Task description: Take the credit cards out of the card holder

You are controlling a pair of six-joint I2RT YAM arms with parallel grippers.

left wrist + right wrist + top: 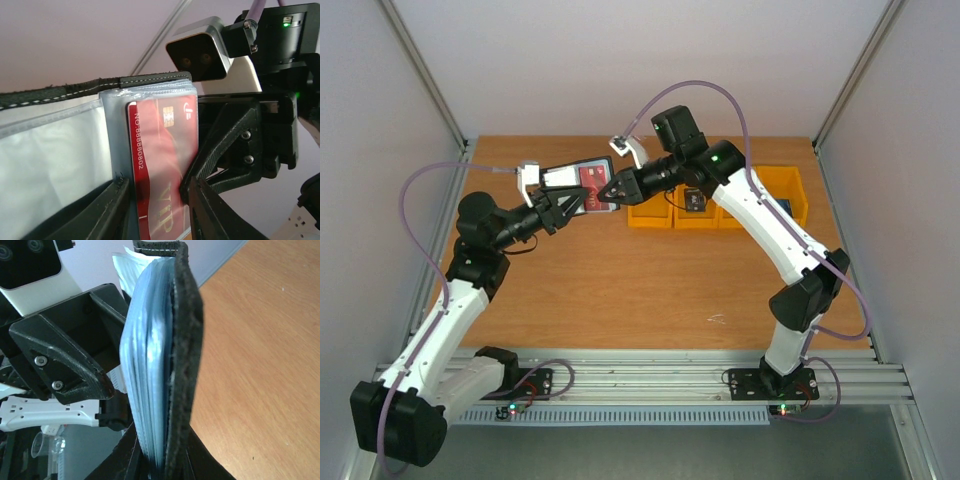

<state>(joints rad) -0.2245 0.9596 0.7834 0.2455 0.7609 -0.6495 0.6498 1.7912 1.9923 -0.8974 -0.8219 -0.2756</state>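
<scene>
The black card holder (565,177) hangs open in the air over the back of the table. My right gripper (612,190) is shut on its right edge, pinching the black cover (186,340) and the stack of clear sleeves (145,365) between its fingers (162,460). A red credit card (162,155) with white numbers and gold "VIP" lettering sits in the front sleeve. My left gripper (157,187) is open with one finger on each side of that card. Its right finger (200,200) touches the card's edge and its left finger (107,205) lies against the sleeve. No other cards show.
A row of yellow bins (720,205) stands on the wooden table at the back right, just behind the right arm, with small dark items inside. Grey walls and metal frame posts close in the table on both sides.
</scene>
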